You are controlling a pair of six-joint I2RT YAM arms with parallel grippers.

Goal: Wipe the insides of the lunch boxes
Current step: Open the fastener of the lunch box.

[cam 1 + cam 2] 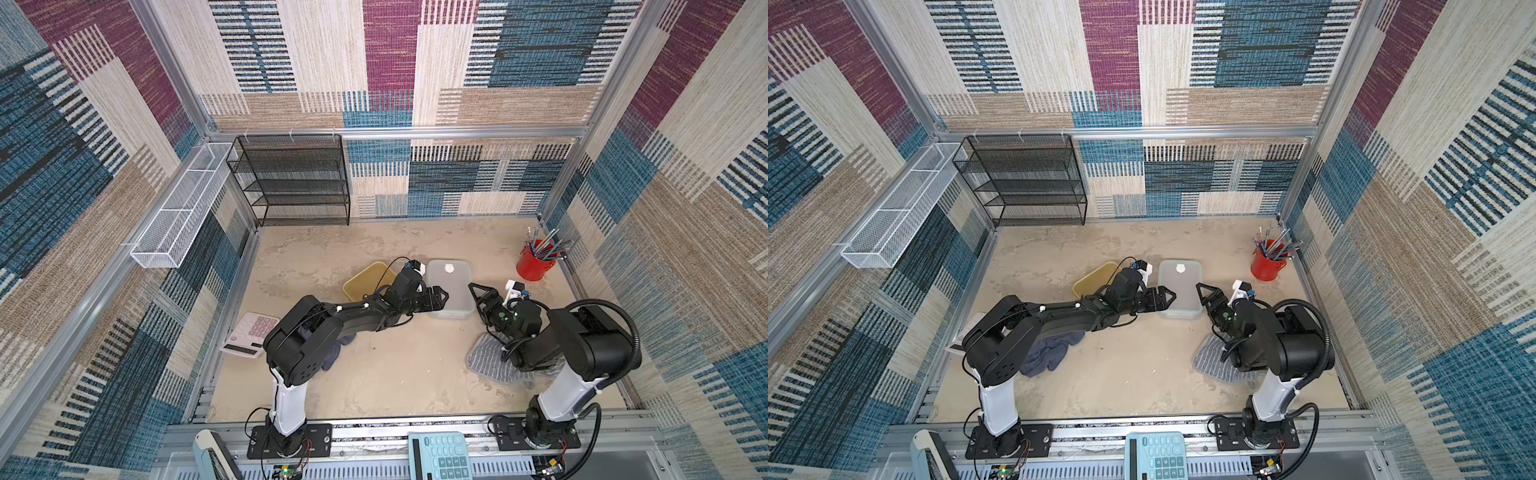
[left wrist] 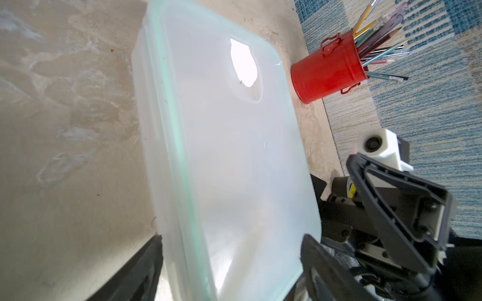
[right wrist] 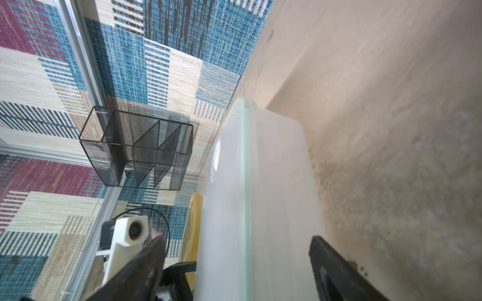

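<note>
Open table (image 1: 374,241) lies along the far edge between the rack (image 1: 291,183) in the far left corner and the pen cup (image 1: 532,266) at the right edge; the clear box (image 1: 451,286) and yellow box (image 1: 363,282) block the centre.

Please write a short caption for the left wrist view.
Open left fingers flank the lidded clear lunch box; red pen cup beyond.

Both arms (image 1: 332,320) are wearing black shells over white lower links (image 1: 289,401). The left gripper (image 1: 444,296) and right gripper (image 1: 473,289) are showing triangular black fingers (image 1: 1165,297). A ribbed hose (image 1: 635,332) is looping at right.
</note>
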